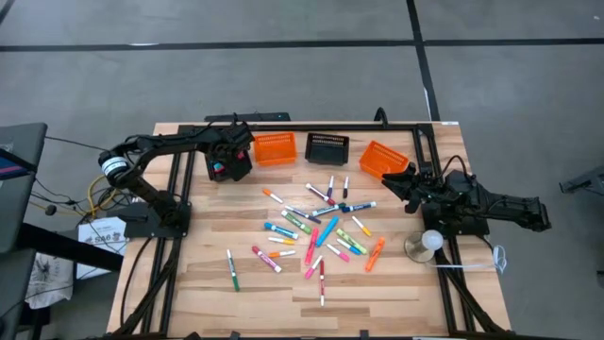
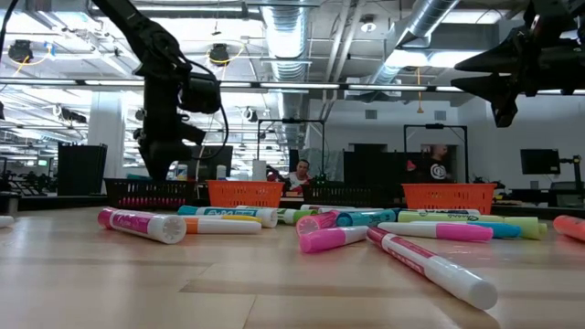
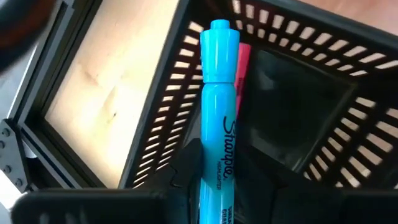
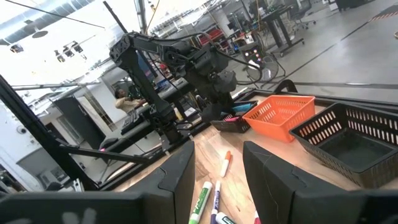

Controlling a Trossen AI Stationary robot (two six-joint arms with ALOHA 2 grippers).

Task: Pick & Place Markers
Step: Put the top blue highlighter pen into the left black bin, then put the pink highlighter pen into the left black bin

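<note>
High view: we're looking at the left hand (image 1: pixel 229 156) hovering over the black basket (image 1: pixel 229 168) at the far left end of the basket row. Beside that basket going right: an orange basket (image 1: pixel 275 147), a second black basket (image 1: pixel 327 147), then a tilted orange basket (image 1: pixel 381 159). The markers (image 1: pixel 316 229) are lying scattered on the bench (image 1: pixel 208 283), nearer the front than the basket row. The right hand (image 1: pixel 408 184) is waiting just beside the tilted orange basket.

Low view: we're seeing the markers lying flat in the foreground, some touching. The left arm is hanging over the black basket at the row's left end. The right arm is raised clear of the bench.

Left wrist view: the left hand (image 3: pixel 211 186) is gripping a blue marker (image 3: pixel 216 112) low on the barrel, cap end pointing into the black basket. A pink marker (image 3: pixel 242 68) is already lying inside, just behind the blue one.

Right wrist view: the right hand (image 4: pixel 217 174) is standing open, holding nothing, with loose markers beyond its fingers.

Handling, our read: markers are probably light, stiff and smooth, so they're likely rolling or twisting easily. We're taking them mid-barrel, across the long axis, picking isolated ones first.
</note>
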